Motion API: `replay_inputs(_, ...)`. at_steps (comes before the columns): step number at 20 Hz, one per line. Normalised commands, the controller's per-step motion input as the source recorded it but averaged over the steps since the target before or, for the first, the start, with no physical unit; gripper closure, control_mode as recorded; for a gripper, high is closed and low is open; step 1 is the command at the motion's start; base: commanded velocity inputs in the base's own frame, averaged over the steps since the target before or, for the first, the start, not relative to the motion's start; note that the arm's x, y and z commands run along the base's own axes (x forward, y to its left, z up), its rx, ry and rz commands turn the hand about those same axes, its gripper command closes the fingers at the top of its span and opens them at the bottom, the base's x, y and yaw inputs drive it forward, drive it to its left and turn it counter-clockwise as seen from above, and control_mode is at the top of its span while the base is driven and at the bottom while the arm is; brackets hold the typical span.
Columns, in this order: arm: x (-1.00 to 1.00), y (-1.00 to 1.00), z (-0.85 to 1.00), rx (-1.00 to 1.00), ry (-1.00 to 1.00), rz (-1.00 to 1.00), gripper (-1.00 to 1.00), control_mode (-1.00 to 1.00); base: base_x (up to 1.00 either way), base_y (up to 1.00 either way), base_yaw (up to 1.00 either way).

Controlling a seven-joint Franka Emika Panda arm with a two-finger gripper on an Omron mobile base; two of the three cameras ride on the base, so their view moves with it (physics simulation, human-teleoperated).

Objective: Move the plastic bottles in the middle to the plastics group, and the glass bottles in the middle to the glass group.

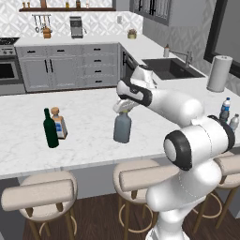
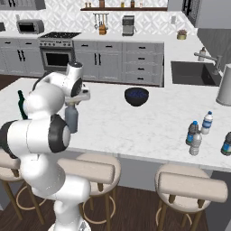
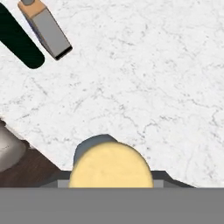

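Left of the counter [image 1: 28, 140], the glass group: one dark green wine bottle [image 1: 50, 129] and one clear cork-stoppered bottle [image 1: 59, 123], standing just beside each other.

To their right, one grey-blue glass bottle [image 1: 122, 127] with a tan stopper [image 3: 111, 166] stands upright on the marble. The gripper [image 1: 123, 107] sits directly over its neck. Whether the fingers are closed on the neck cannot be told.

Judged step: carry this bottle left to the glass group. To do it well, the robot should grip firmly at the neck, lift straight, keep the bottle vertical, and set it down near the pair, not touching them.

Centre-right: one dark bowl [image 2: 136, 96].

Far right: four small plastic bottles, one dark-bodied with a blue cap [image 2: 192, 133], one pale [image 2: 196, 143], one blue-banded [image 2: 207, 122], and one at the frame edge [image 2: 226, 144]. One paper towel roll [image 1: 219, 73].
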Motion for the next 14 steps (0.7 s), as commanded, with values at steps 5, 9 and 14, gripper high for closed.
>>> replay_inputs(5, -0.11, 0.88, 0.07, 0.00, 0.00, 0.27, 1.00, -1.00, 0.00, 0.00, 0.00)
replay_inputs(9, 0.00, 0.90, 0.00, 0.00, -0.01, 0.31, 1.00, -1.00, 0.00, 0.00, 0.00)
replay_inputs(14, 0.24, 0.60, -0.21, 0.00, -0.13, 0.35, 1.00, -1.00, 0.00, 0.00, 0.00)
